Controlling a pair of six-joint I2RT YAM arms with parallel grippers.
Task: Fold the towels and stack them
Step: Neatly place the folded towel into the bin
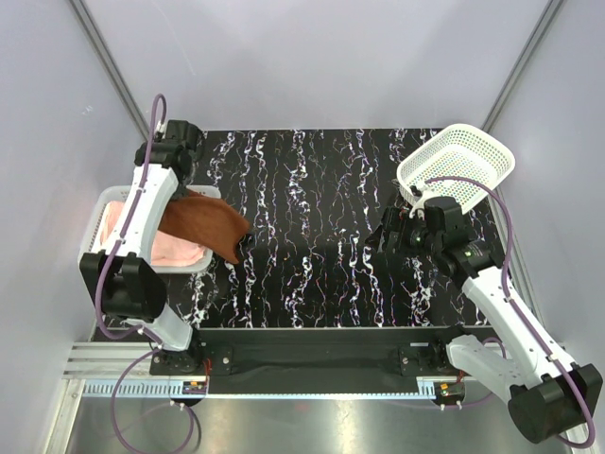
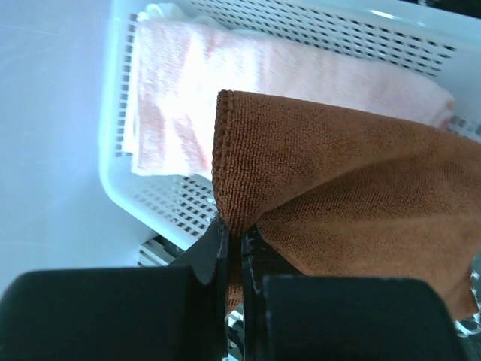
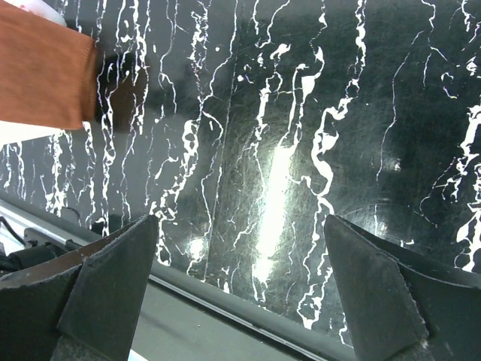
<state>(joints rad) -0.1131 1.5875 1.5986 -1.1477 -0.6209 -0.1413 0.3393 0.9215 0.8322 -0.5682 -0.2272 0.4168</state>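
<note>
My left gripper (image 2: 234,241) is shut on a corner of a brown towel (image 2: 353,203). In the top view the brown towel (image 1: 203,225) hangs from that gripper (image 1: 181,192), over the right rim of a white basket (image 1: 101,203) at the table's left edge. A pink towel (image 1: 170,248) lies in that basket, also seen in the left wrist view (image 2: 195,90). My right gripper (image 1: 389,235) is open and empty above the black marbled table (image 1: 312,274), right of centre. In the right wrist view (image 3: 240,256) the brown towel (image 3: 45,68) shows at upper left.
A second white basket (image 1: 456,163) stands at the table's far right, just behind the right arm. The table's near edge is a metal rail (image 1: 312,336). Grey walls enclose the table on the left, back and right.
</note>
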